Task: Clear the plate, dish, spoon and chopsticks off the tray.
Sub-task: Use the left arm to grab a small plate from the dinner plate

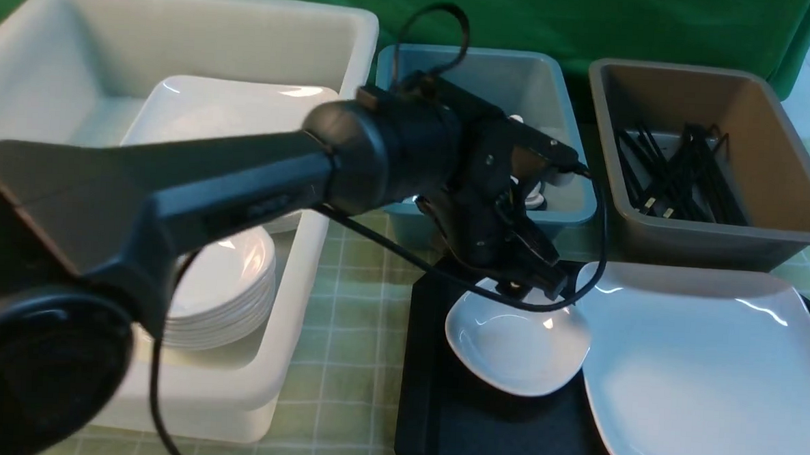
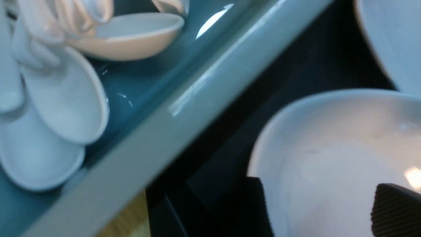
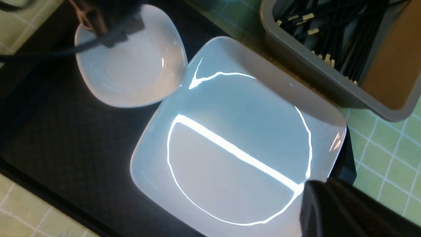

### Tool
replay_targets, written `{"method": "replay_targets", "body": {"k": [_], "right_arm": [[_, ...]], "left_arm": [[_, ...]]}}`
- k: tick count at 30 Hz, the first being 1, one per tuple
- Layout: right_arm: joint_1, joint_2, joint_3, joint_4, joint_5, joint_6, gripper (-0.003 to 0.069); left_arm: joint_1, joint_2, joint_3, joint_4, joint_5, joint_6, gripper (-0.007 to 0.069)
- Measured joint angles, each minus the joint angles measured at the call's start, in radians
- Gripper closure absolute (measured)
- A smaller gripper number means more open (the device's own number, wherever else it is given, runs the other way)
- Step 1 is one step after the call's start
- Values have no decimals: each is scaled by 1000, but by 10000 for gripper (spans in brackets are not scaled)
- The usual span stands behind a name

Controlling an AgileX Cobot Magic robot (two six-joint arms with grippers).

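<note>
The black tray (image 1: 478, 436) holds a small white dish (image 1: 516, 338) and, to its right, the large white square plate (image 1: 699, 370). My left gripper (image 1: 536, 278) hangs just over the dish's far edge. In the left wrist view this gripper (image 2: 324, 205) is open, one fingertip (image 2: 258, 207) at the dish's (image 2: 329, 158) rim and the other over its hollow. My right gripper (image 3: 315, 204) is shut and empty above a corner of the plate (image 3: 236, 148). White spoons (image 2: 65, 98) lie in the blue bin (image 1: 556, 207). Black chopsticks (image 1: 681, 171) lie in the brown bin (image 1: 777, 155).
A big white bin (image 1: 307, 271) at the left holds a stack of small dishes (image 1: 221, 295) and square plates (image 1: 225, 110). The blue and brown bins stand right behind the tray. A green checked cloth (image 1: 354, 300) covers the table.
</note>
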Motion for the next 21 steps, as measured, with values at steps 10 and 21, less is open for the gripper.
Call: {"method": "replay_targets", "body": {"k": [10, 21], "right_arm": [[0, 0, 0, 3, 1, -23, 655], [-2, 0, -2, 136, -11, -113, 655]], "left_arm": [[0, 96, -36, 46, 17, -24, 200], [1, 22, -55, 21, 150, -41, 573]]}}
